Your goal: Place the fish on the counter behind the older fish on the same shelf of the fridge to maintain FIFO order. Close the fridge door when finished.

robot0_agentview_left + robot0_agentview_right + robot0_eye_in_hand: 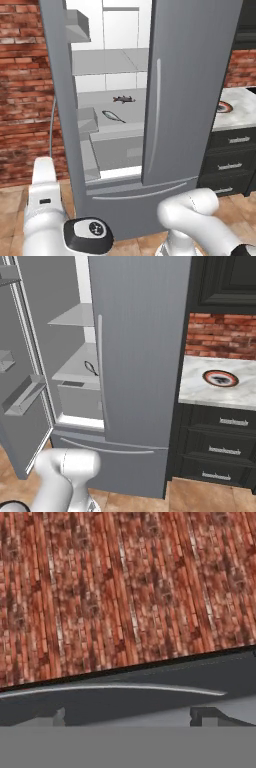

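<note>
Fish (123, 99): dark, ragged-finned, on the lower fridge shelf (97, 99), behind the older fish (113, 116), slim and silvery, nearer the front | Fridge (192, 90): left door open, right shut | Gripper (131, 717): fingers wide apart, empty, facing brick wall (115, 587), well away from the fish | Writing: none readable | Counter (220, 391): marble, holds a plate (220, 377)

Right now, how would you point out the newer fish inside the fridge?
In the open fridge, look at the lower wide shelf. The fish lies toward the back, dark brown and ragged-finned; the older fish in front is slim and silvery.
</note>
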{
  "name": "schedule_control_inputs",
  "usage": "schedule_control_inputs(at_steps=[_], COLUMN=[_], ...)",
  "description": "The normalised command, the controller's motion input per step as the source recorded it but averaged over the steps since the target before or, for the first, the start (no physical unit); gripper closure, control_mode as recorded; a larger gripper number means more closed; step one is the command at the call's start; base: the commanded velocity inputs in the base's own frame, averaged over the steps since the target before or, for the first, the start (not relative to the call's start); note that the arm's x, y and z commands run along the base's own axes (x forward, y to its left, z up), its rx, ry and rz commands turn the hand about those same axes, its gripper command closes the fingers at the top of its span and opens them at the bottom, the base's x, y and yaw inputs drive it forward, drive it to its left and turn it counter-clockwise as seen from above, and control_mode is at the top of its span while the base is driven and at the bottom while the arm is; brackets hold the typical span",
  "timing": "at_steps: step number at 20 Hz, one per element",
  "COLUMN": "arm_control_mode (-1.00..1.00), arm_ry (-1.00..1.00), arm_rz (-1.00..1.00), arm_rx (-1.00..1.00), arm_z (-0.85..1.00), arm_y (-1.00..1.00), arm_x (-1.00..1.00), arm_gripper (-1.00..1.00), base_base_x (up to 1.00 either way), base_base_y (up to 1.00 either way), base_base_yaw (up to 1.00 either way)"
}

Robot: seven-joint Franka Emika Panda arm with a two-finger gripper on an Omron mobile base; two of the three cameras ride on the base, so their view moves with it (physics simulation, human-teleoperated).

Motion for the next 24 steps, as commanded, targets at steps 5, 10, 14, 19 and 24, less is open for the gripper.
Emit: schedule_control_inputs(at_steps=[5,10,14,19,24], arm_control_mode=[-1.00,-1.00,-1.00,-1.00,-1.00], arm_ry=[0.11,0.21,0.22,0.18,0.15], arm_rz=[-0.02,-0.01,-0.07,-0.11,-0.12], arm_rx=[-0.01,-0.02,0.00,0.00,0.00], arm_z=[-0.29,-0.27,-0.30,-0.04,-0.15], arm_y=[0.05,0.08,0.29,0.17,0.04], arm_x=[0.67,0.44,0.65,0.41,0.39], arm_gripper=[-1.00,-1.00,-1.00,-1.00,-1.00], base_base_x=[0.00,0.00,0.00,0.00,0.00], base_base_y=[0.00,0.00,0.00,0.00,0.00], base_base_yaw=[0.00,0.00,0.00,0.00,0.00])
